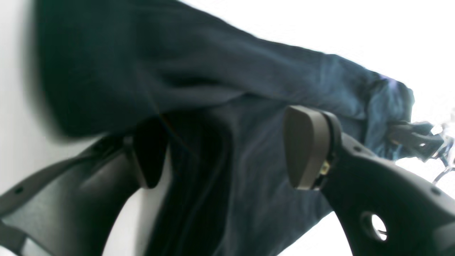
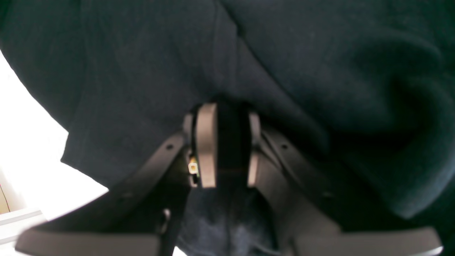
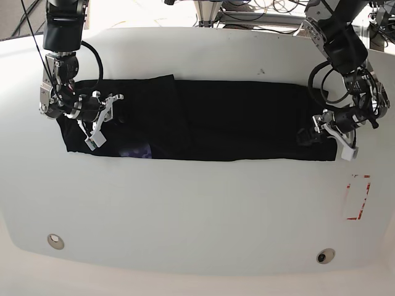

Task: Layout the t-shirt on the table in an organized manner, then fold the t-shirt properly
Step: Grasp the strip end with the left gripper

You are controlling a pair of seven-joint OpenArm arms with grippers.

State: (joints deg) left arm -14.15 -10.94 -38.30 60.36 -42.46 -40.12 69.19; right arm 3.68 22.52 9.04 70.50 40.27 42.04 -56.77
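Base view shows the table [image 3: 197, 203] as a glossy white top with rounded corners, filling almost the whole picture. Two small round metal fittings sit near its front edge, one toward the front-left corner [image 3: 55, 240] and one toward the front-right corner [image 3: 325, 255]. A red-outlined rectangle mark [image 3: 358, 197] lies near the right edge. Beyond the far edge, cables and metal frame parts [image 3: 247, 9] crowd the background.

The t-shirt [image 3: 203, 120] lies as a long black band across the far half of the table, running from near the left edge to near the right edge. A small bluish print [image 3: 137, 152] shows at its front edge on the left part.

The right gripper [image 3: 99, 120] sits over the band's left end; in the right wrist view its pads [image 2: 207, 145] are pressed together on a fold of the black cloth. The left gripper [image 3: 330, 131] is at the band's right end; in the left wrist view its fingers [image 1: 305, 147] stand wide apart with cloth lying between them, not pinched.
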